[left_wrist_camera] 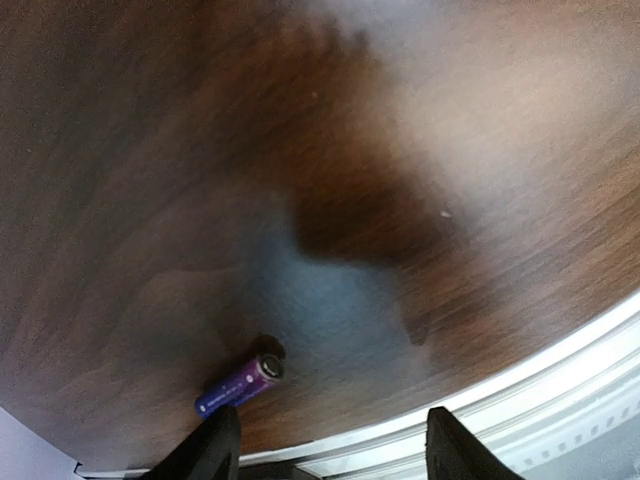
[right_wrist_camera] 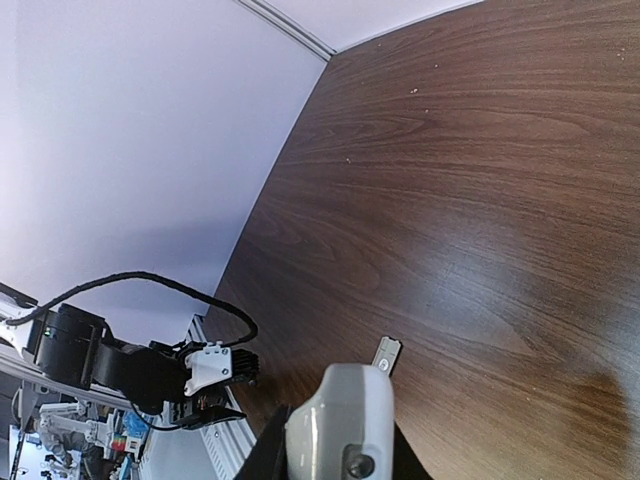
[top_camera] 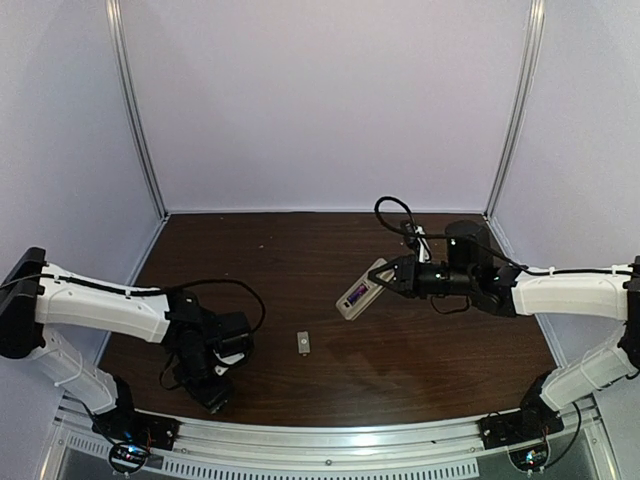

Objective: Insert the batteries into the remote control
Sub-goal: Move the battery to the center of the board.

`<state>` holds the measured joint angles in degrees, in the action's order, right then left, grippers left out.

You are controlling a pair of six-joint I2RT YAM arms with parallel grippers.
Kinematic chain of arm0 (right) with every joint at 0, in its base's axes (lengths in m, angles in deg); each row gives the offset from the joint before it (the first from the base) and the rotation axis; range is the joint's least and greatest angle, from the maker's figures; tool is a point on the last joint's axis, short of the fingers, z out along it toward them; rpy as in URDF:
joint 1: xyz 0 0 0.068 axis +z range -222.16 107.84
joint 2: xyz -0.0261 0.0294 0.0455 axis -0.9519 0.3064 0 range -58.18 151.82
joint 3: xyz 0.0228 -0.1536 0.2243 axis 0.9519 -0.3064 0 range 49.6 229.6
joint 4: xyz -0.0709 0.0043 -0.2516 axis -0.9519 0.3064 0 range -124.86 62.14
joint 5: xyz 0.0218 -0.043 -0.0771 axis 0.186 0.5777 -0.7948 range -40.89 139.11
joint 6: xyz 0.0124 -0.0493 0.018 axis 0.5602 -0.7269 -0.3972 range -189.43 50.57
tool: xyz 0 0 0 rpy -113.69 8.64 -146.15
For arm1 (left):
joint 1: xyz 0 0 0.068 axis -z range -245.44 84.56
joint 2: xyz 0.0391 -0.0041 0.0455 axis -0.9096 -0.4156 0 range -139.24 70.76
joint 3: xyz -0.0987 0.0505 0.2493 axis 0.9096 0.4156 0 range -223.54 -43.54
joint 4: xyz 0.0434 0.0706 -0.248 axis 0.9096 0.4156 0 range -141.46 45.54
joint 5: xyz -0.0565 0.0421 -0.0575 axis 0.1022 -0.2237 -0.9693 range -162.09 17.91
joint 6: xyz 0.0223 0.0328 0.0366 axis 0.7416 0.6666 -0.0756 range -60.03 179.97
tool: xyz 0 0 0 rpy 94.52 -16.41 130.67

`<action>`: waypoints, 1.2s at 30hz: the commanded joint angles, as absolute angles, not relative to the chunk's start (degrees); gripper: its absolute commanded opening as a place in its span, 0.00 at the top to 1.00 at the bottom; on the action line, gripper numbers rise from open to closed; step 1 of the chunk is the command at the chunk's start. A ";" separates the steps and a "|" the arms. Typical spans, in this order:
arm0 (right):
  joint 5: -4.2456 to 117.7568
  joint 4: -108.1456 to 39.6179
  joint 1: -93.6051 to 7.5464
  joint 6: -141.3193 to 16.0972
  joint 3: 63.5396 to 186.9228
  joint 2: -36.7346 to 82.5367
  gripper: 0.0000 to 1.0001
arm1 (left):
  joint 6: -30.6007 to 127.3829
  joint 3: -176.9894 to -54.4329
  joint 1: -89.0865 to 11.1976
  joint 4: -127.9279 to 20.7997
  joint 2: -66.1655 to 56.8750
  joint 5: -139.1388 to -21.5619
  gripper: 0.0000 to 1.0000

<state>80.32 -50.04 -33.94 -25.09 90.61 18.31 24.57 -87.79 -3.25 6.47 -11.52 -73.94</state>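
Note:
My right gripper (top_camera: 392,279) is shut on one end of the remote control (top_camera: 360,290) and holds it above the table's right half, beige back up. A purple battery (top_camera: 357,294) shows in its recess. In the right wrist view the remote control (right_wrist_camera: 343,425) fills the space between my dark fingers (right_wrist_camera: 268,455). Another purple-blue battery (left_wrist_camera: 240,383) lies on the wood close to the table's front rail, just ahead of my left finger (left_wrist_camera: 210,445). My left gripper (left_wrist_camera: 330,452) hangs low over it, open, with nothing between the jaws. Seen from above, the left gripper (top_camera: 214,396) hides that battery.
A small flat grey-white cover piece (top_camera: 303,343) lies on the dark wooden table (top_camera: 300,260) between the two arms, and shows as the cover piece (right_wrist_camera: 387,353) just beyond the remote. The metal front rail (left_wrist_camera: 520,380) runs right beside the left gripper. White walls enclose the back and sides.

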 commanded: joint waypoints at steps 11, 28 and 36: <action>82.94 -55.69 -34.28 -23.24 88.42 17.63 1.00 | 27.77 -91.08 -2.62 11.37 -18.13 -69.07 0.42; 84.06 -55.51 -34.43 -23.14 89.49 18.13 1.00 | 28.61 -89.83 -2.64 9.69 -24.49 -72.01 0.57; 84.36 -54.84 -34.65 -23.33 90.02 18.37 1.00 | 28.85 -89.44 -2.61 6.26 -25.80 -76.30 0.69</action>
